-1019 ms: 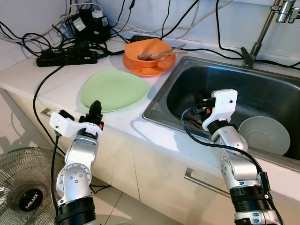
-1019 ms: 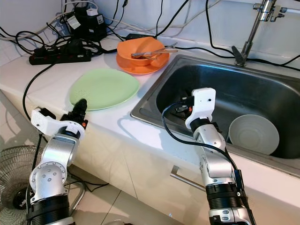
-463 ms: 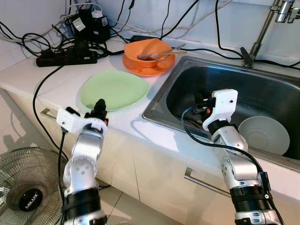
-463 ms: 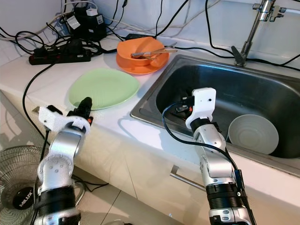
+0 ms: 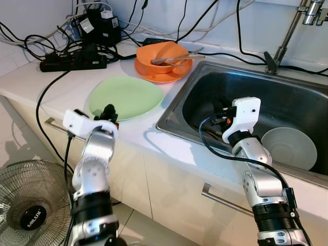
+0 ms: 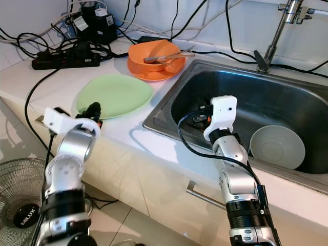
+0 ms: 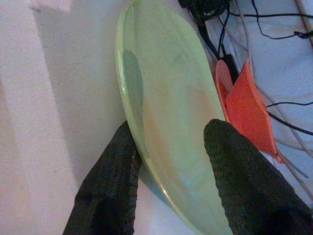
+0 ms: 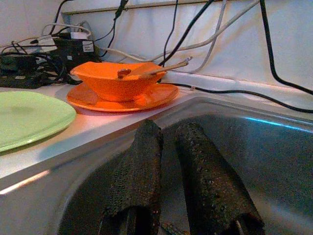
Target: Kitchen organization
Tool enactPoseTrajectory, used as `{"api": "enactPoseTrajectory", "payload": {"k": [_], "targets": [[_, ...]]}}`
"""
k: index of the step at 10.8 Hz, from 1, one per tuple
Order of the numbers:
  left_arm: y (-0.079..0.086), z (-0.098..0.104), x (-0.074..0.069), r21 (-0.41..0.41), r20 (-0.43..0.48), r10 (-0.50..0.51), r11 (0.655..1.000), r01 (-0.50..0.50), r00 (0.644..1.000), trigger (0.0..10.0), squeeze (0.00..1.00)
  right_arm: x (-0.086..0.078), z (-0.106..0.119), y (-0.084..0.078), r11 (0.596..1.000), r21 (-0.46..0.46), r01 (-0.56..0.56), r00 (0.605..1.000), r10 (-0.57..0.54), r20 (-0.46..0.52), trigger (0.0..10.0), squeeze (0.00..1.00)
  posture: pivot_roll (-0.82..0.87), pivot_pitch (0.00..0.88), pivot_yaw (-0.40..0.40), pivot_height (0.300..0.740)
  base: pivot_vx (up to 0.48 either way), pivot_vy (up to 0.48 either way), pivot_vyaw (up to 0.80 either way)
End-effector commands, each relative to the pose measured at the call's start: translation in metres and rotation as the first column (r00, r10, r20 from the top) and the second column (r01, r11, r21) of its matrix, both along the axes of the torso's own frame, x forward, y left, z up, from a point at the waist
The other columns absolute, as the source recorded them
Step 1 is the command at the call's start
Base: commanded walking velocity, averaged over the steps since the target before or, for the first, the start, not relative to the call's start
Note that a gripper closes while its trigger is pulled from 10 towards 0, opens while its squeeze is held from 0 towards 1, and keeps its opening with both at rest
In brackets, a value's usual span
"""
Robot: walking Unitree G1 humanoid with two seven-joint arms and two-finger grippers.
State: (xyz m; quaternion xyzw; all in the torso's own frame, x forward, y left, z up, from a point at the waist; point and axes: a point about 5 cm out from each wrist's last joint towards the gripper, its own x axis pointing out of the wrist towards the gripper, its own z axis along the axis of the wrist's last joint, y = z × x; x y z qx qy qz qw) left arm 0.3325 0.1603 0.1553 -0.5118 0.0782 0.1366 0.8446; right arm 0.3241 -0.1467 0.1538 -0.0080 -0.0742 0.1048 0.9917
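Left wrist view: left claw (image 7: 168, 161) spread wide at green plate (image 7: 166, 122) (white counter (image 5: 66, 84)).

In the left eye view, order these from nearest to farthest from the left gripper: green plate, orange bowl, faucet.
1. Green plate: on the counter, right at the left gripper.
2. Orange bowl: farther back, beside the sink's corner.
3. Faucet: far right, behind the sink.

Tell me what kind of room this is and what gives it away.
Most likely a home kitchen: a stainless steel sink with a tap is set into a white counter, and dishes lie about, among them a green plate and an orange bowl.
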Motion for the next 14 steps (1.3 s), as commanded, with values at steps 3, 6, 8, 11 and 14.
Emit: {"api": "enactPoseTrajectory", "payload": {"k": [3,6,8,11,14], "targets": [[-0.012,0.002,0.015,0.007,-0.063,-0.028,1.0,0.028,0.998,10.0,0.0,0.003,0.008,0.0,1.0,-0.006,-0.005,1.0,0.005,0.015,10.0,0.0,0.03,0.0,0.055,0.74,0.0,0.0,0.0],[-0.027,0.001,0.019,-0.046,-0.083,-0.101,0.994,0.098,0.991,0.0,0.0,0.003,0.008,-0.001,1.0,-0.009,0.001,1.0,0.0,0.017,10.0,0.0,0.03,0.0,0.063,0.74,0.0,0.0,0.0],[-0.03,0.0,0.018,-0.042,-0.083,-0.117,0.993,0.114,0.99,0.0,0.0,0.003,0.008,-0.001,1.0,-0.008,-0.001,1.0,0.001,0.017,10.0,0.0,0.03,0.0,0.064,0.74,0.0,0.0,0.0],[-0.027,0.001,0.016,-0.009,-0.075,-0.117,0.993,0.116,0.99,0.0,0.0,0.003,0.008,0.0,1.0,-0.009,-0.001,1.0,0.001,0.018,10.0,0.0,0.03,0.0,0.061,0.74,0.0,0.0,0.0],[-0.024,0.0,0.009,0.008,-0.076,-0.08,0.997,0.081,0.994,0.0,0.0,0.003,0.007,0.001,1.0,-0.008,-0.001,1.0,0.001,0.013,10.0,0.0,0.04,0.0,0.063,0.74,0.0,0.0,0.0]]}}
